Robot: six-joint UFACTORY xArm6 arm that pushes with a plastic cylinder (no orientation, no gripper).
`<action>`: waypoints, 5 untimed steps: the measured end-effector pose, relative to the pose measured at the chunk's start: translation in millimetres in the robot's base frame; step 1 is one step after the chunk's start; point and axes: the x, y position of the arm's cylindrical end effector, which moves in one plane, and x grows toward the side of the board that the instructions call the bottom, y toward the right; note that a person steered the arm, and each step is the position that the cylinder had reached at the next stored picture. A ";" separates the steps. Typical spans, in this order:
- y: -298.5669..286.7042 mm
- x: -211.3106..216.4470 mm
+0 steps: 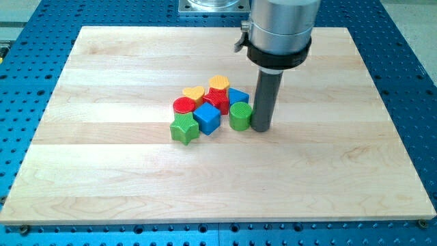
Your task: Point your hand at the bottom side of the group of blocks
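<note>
- Wooden board (102, 171) lay on a blue perforated table (27, 82), w/ eight small blocks clustered near its centre.
- My tip (261, 128) was a bare rod, w/ nothing to open or grasp; it touched or nearly touched the green cylinder (240, 116), on the group's right edge.
- Left of tip: blue cube (207, 119), green star (184, 128), red cylinder (184, 105).
- Up-left of tip: blue block (238, 96), red block (217, 101), yellow heart (194, 93), yellow hexagon (218, 83).

Silver metal cylinder housing, black collar ring beneath, small side bracket, dark grey straight rod, my tip (261, 128).
</note>
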 end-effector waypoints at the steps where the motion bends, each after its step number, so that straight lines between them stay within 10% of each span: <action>1: -11.0 0.0; 5: 54.4 35.5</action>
